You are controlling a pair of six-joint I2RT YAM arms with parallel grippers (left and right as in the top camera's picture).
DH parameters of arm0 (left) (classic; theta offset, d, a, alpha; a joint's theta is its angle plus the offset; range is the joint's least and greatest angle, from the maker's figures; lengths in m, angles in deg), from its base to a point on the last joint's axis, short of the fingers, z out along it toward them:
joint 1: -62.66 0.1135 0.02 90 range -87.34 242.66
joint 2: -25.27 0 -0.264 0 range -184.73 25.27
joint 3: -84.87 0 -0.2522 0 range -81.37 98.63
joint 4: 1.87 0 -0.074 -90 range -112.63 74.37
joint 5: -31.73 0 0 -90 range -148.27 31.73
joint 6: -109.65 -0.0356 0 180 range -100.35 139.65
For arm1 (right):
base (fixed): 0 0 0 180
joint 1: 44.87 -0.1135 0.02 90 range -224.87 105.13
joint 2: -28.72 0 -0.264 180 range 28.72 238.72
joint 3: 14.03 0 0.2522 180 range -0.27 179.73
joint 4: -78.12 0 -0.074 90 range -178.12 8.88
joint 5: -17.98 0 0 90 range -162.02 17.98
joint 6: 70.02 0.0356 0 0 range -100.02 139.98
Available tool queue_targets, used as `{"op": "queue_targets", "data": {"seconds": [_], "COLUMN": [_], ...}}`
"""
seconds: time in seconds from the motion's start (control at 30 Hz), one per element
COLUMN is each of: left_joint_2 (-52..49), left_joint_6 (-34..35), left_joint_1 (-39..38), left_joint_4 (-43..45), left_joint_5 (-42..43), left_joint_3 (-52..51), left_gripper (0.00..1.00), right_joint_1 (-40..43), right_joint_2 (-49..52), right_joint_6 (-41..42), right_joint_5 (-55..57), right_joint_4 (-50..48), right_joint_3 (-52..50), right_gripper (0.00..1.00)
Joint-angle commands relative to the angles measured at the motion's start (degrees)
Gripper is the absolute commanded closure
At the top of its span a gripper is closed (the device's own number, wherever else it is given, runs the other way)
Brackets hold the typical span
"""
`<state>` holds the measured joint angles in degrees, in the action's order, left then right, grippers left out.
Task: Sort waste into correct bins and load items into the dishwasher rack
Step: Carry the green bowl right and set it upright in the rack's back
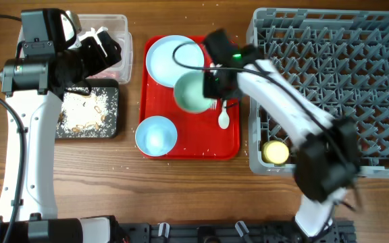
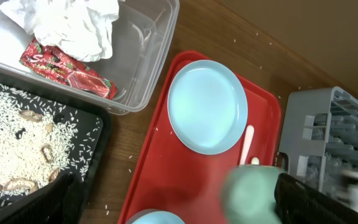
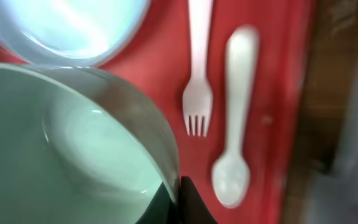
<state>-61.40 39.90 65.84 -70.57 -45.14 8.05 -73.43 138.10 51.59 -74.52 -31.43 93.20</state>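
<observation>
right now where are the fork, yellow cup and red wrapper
fork (image 3: 199, 62): right wrist view, handle
yellow cup (image 1: 275, 152): overhead view, open top
red wrapper (image 2: 67, 71): left wrist view, middle

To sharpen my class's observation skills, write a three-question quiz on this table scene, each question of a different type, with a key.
1. True or false: the yellow cup sits in the dishwasher rack.
2. What does the right gripper hold? A) fork B) pale green bowl C) blue plate
3. Fill in: the crumpled napkin and red wrapper lie in the ____ tub.

Key: 1 true; 2 B; 3 clear.
</observation>
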Motion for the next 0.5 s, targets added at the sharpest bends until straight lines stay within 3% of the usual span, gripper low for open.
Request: {"op": "queue_targets", "data": {"seconds": [0.0,0.13,0.3,0.47], "left_joint_2": [-0.3,-0.3,-0.3,-0.3], "left_joint_6": [-0.5,-0.5,-0.5,-0.5], "left_joint_1": [0.5,0.5,0.5,0.5], "left_joint_4": [0.0,0.0,0.0,0.0], "left_joint_5": [-0.6,-0.6,-0.6,-0.6], "left_joint_3": [0.2,0.2,0.2,0.2], "left_gripper": [0.00,0.00,0.00,0.00], "right_joint_1": [2.9,5.6,9.0,10.9], "right_joint_2": [-12.4,-17.8,-14.8,-7.5], "right_joint_6": [-1.0,0.7,0.0,-18.6], "right_joint_5": [13.9,32.9,56.2,63.9], "right_joint_4": [1.8,2.8,-0.7,-14.7], "right_joint_3": [0.7,0.7,0.6,0.6], "right_gripper": [0.96,0.96,0.96,0.96]}}
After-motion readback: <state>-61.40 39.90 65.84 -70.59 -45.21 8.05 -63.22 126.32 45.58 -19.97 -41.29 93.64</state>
